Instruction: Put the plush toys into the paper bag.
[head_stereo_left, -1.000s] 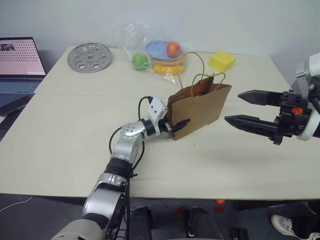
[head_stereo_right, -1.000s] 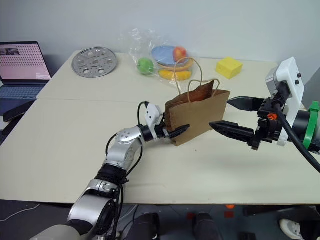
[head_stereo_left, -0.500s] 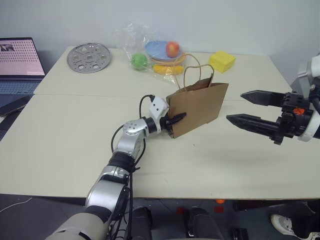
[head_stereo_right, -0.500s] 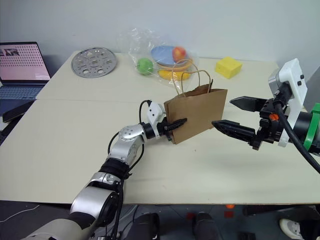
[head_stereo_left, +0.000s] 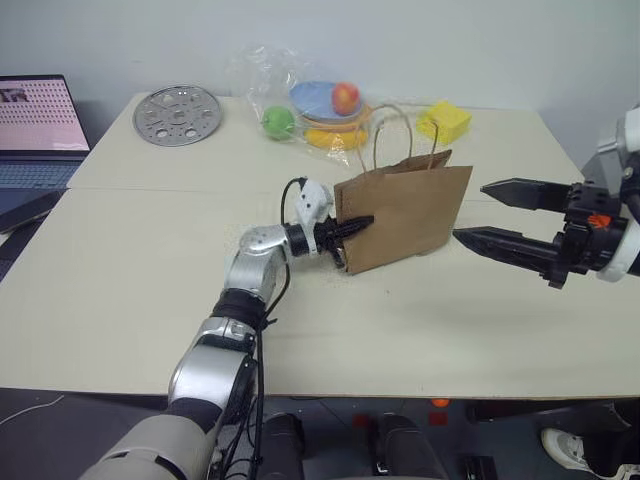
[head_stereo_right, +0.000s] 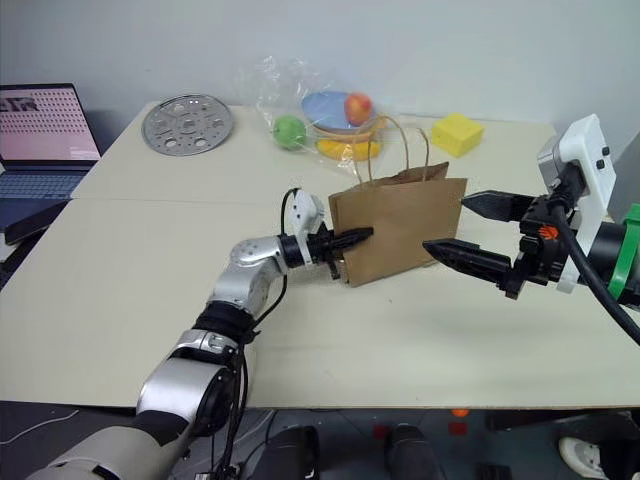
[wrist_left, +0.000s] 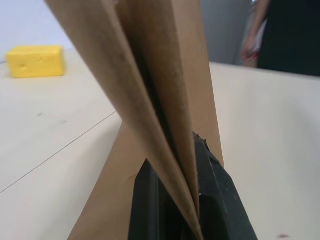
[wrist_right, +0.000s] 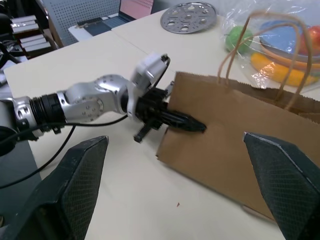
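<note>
Count on table (head_stereo_left: 120, 300):
- Paper bag (head_stereo_left: 415, 215): one, brown, with two cord handles (head_stereo_left: 392, 135).
- Grippers: two, left gripper (head_stereo_left: 352, 226) and right gripper (head_stereo_left: 484, 211), two black fingers each.
- Yellow sponge block (head_stereo_left: 444, 120): one.
- Round perforated metal disc (head_stereo_left: 178, 114): one.
- Clear plastic bag (head_stereo_left: 300, 95): one, holding one green fruit (head_stereo_left: 278, 122), one red-orange fruit (head_stereo_left: 346, 97), one blue plate (head_stereo_left: 316, 98).
- Laptop (head_stereo_left: 35, 125): one.
- Person (wrist_left: 285, 35): one, partly seen in left wrist view.

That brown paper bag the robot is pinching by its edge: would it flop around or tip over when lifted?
Probably light: the left gripper holds the paper bag by one folded side edge. The thin paper looks creased, so it would likely bend rather than stay stiff. Standing tall on a narrow base, it seems apt to tip or swing.
</note>
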